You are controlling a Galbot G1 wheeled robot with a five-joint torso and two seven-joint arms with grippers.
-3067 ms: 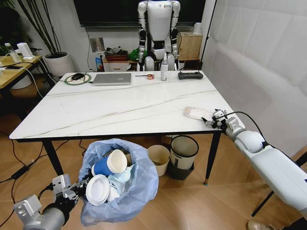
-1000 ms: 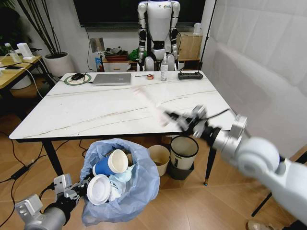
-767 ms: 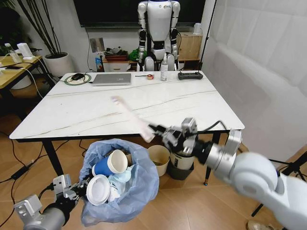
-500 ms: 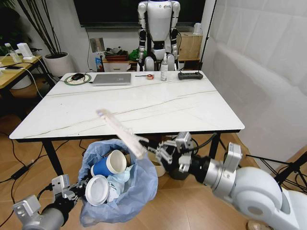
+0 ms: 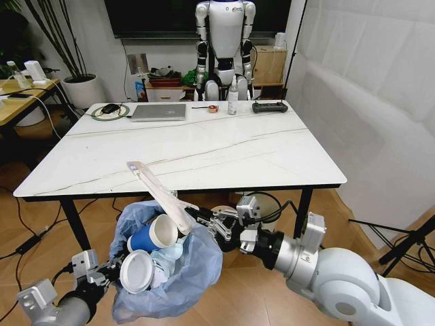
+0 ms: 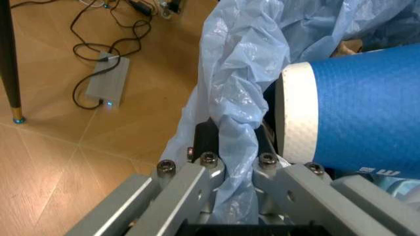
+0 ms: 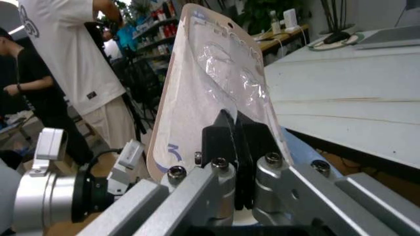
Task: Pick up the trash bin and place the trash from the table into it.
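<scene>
Right gripper [image 5: 198, 217] is clamped on a flat plastic wrapper [image 5: 155, 193], held over the trash bin [image 5: 170, 272] below the table [image 5: 204, 146]'s near edge. Left gripper [image 6: 231, 169] is pinched on the bin's bag. Depositing is judged under way; release over the opening is called for.

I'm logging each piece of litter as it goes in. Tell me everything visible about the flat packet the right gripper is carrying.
The flat packet is a thin, stiff-looking cream card with a clear plastic blister on its face and a small blue mark near its lower end. The right gripper is shut on that lower end; its black pads pinch both faces. It slants up from the gripper, over the trash bin and its blue cup, not released.
</scene>
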